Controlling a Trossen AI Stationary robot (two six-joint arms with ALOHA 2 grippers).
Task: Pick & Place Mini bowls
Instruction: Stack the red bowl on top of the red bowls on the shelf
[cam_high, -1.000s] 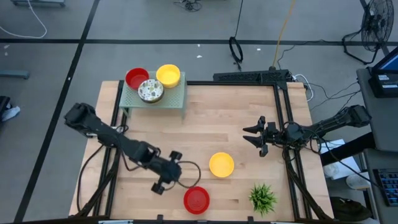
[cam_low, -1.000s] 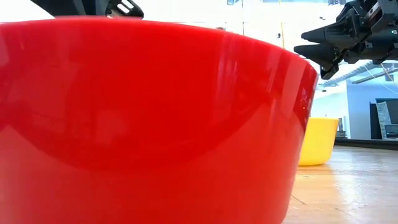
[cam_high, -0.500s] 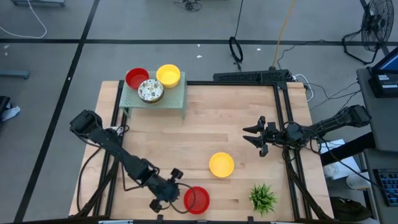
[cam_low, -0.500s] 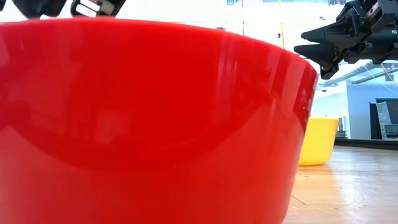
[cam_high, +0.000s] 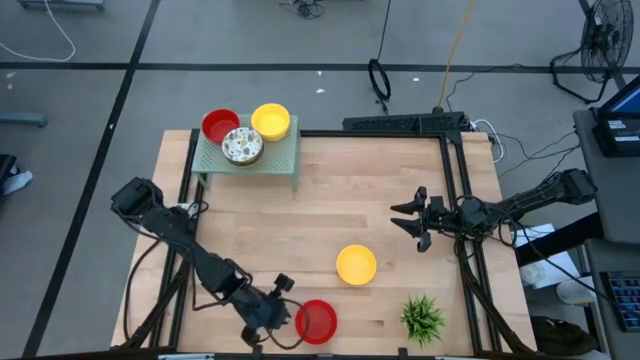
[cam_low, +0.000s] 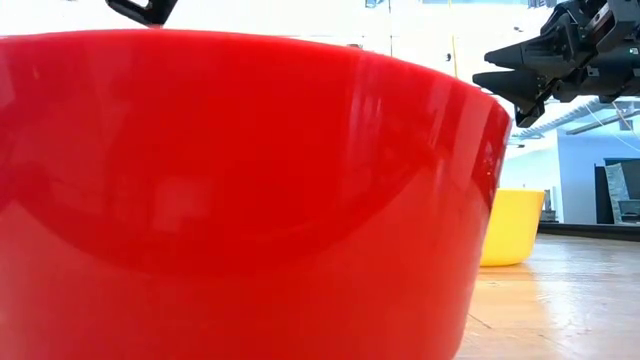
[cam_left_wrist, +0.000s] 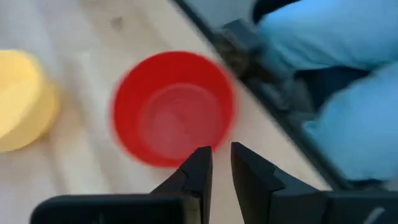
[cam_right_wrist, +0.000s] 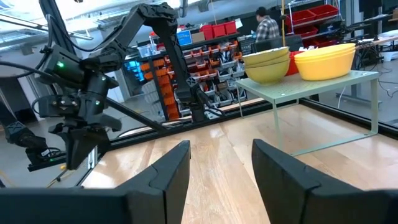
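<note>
- The left gripper (cam_high: 278, 312) has been swung toward the table's front over the past second and is now poised beside the red bowl (cam_high: 316, 321), fingers narrowly parted, nothing held.
- A grasp seems imminent.
- The right gripper (cam_high: 408, 222) is kept spread, idle mid-table.

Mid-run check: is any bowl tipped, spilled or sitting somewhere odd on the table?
Nothing stands out. The red bowl and yellow bowl on the table sit upright and empty; several more bowls sit on the green shelf. The left gripper is beside the red bowl, not yet holding it; the right gripper waits, open.
</note>
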